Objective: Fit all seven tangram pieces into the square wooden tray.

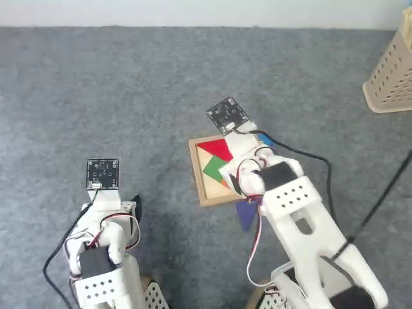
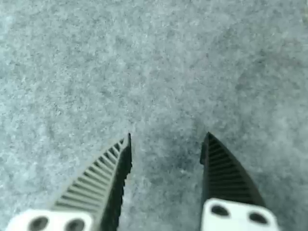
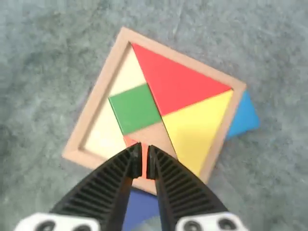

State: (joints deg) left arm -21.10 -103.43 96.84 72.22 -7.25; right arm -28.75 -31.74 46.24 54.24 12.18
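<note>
Surface: grey carpet (image 1: 129, 96), short-piled, covering the whole work area. A pale band (image 1: 193, 13) runs along its far edge.

Room item: one beige perforated basket (image 1: 393, 71) at the far right corner of the high view, well apart from everything else. I cannot see its inside.

Container: the square wooden tray (image 3: 96, 94) lies flat on the carpet in front of my right arm, turned corner-on to me.

Contents of the tray:
- red triangle (image 3: 175, 79), large, against the far rim
- yellow triangle (image 3: 197, 127), large, touching the red one along one edge
- green square (image 3: 134, 108), touching the red triangle
- orange piece, by the near rim
- bare wood on both sides of the green square

Outside the tray:
- light blue piece (image 3: 243, 118) on the carpet, tucked against the outer rim on the yellow side
- dark blue piece (image 3: 142, 204) on the carpet just beside the near rim, under my right fingers

Grippers:
- My right gripper (image 3: 144, 147) is over the tray's near corner. It is narrowed to a slit and holds nothing; the orange piece (image 3: 143, 163) in the tray below shows as a thin strip between the fingers
- My left gripper (image 2: 168, 136) hangs over bare carpet, well apart from the tray. Its jaws are spread wide and hold nothing
</note>
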